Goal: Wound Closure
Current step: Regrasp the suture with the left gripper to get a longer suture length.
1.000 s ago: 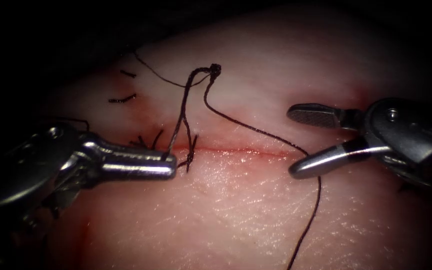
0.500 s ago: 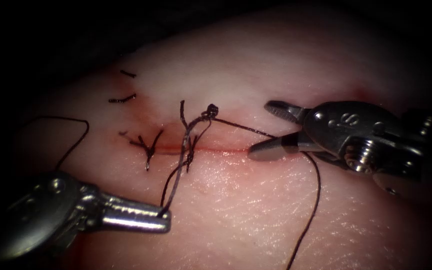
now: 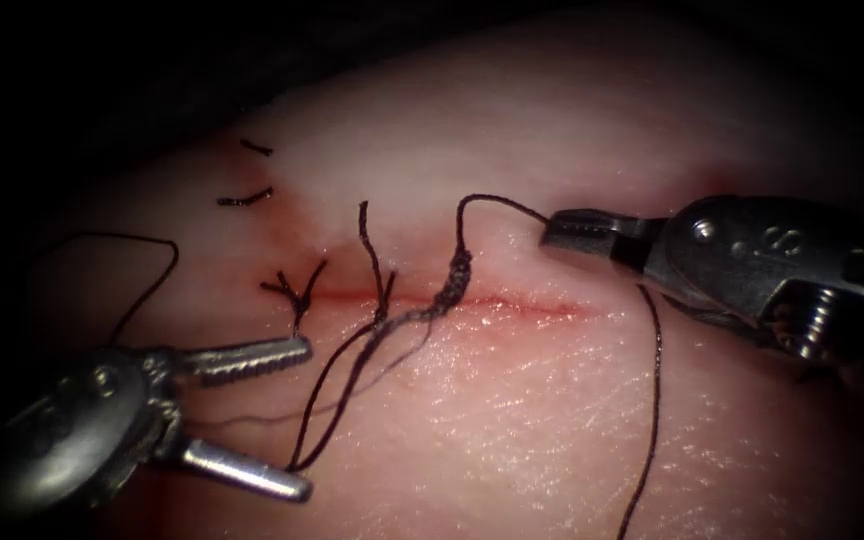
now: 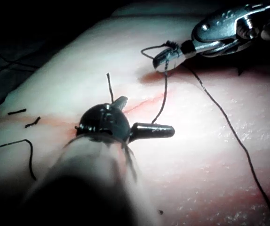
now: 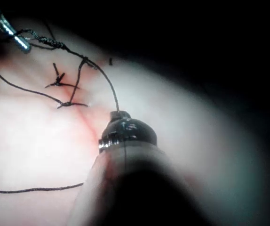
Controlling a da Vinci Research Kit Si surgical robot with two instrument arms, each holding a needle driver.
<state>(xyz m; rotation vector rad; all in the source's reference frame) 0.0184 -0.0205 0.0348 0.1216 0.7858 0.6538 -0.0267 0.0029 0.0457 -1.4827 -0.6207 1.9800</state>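
Thread (image 3: 457, 275) held by right gripper (image 3: 562, 232); left gripper (image 3: 297, 418) apparently empty.

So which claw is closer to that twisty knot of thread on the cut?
The right claw. It sits just right of the knot, holding the thread that runs from it. The left claw is further off, down to the knot's left, open.

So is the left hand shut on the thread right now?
No: in the endoscope view the left hand stands open, its jaws spread apart, and the thread runs loose between them.
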